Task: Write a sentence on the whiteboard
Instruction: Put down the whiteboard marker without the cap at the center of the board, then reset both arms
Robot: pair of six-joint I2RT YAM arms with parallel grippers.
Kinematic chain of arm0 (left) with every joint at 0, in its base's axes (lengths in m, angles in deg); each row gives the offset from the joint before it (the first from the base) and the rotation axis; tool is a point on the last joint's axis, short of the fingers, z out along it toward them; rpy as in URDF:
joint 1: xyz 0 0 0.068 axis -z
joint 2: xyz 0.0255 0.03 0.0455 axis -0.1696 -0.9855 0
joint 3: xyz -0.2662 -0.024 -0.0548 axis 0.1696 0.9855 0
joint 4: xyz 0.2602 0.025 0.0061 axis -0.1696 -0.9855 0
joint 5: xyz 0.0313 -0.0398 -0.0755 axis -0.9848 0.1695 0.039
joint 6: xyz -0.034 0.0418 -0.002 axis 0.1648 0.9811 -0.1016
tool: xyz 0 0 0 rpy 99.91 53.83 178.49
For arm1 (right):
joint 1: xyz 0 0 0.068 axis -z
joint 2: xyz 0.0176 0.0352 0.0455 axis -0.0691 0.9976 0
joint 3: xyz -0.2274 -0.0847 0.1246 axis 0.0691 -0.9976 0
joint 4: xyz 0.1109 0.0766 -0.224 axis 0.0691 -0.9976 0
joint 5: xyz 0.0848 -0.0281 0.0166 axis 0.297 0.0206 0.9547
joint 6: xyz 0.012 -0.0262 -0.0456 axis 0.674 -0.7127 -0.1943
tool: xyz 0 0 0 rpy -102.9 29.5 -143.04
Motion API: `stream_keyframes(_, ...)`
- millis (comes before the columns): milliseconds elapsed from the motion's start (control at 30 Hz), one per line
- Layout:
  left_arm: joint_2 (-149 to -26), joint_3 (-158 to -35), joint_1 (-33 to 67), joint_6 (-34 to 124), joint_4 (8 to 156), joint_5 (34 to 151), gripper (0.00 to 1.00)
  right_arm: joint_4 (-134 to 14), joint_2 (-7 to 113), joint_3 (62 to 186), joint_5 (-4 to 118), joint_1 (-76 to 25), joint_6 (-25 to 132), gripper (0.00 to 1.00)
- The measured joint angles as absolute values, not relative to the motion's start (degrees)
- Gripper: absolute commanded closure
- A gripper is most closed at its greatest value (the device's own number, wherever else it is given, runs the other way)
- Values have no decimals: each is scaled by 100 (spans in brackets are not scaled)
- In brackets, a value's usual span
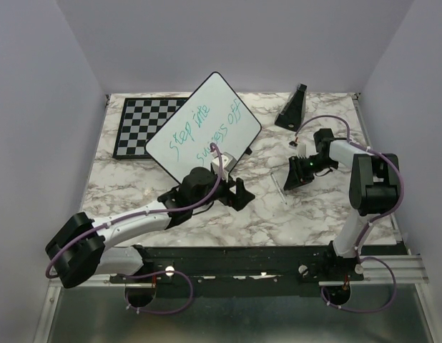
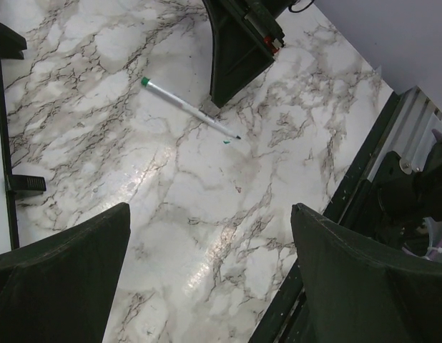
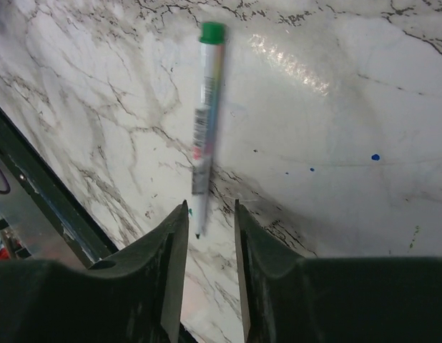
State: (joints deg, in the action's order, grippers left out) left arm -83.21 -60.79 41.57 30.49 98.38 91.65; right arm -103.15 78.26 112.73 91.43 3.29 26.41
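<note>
The left gripper (image 2: 210, 221) hangs wide open over the marble table (image 1: 278, 214), the right gripper (image 3: 210, 206) is narrowly parted, the green-capped marker (image 3: 207, 107) lying loose at its tips, and beyond, the whiteboard (image 1: 215, 89) beside the chessboard (image 1: 139, 121) bears the 2-line teal sentence (image 1: 207, 128).

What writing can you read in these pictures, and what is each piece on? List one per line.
"Step into": upper line of the green sentence on the whiteboard.
"success off": its lower line.
Printed label on the marker: too blurred to read.
Nothing else legible.
</note>
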Motion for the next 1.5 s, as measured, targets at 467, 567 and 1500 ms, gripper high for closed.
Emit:
stream_keyframes(467, -7615, -5529, 4157, 2876, 9950, 9189, 1, -10308, 7533, 11275, 8867, 332, 2691, 54)
stream_keyframes(567, -7685, -5529, 4157, 2809, 9869, 9189, 1, -10306, 7330, 11275, 8874, 332, 2591, 54)
stream_keyframes(1500, -9941, -6455, 4325, 1117, 7974, 8475, 31, -10380, 6606, 11273, 9341, 332, 2003, 54)
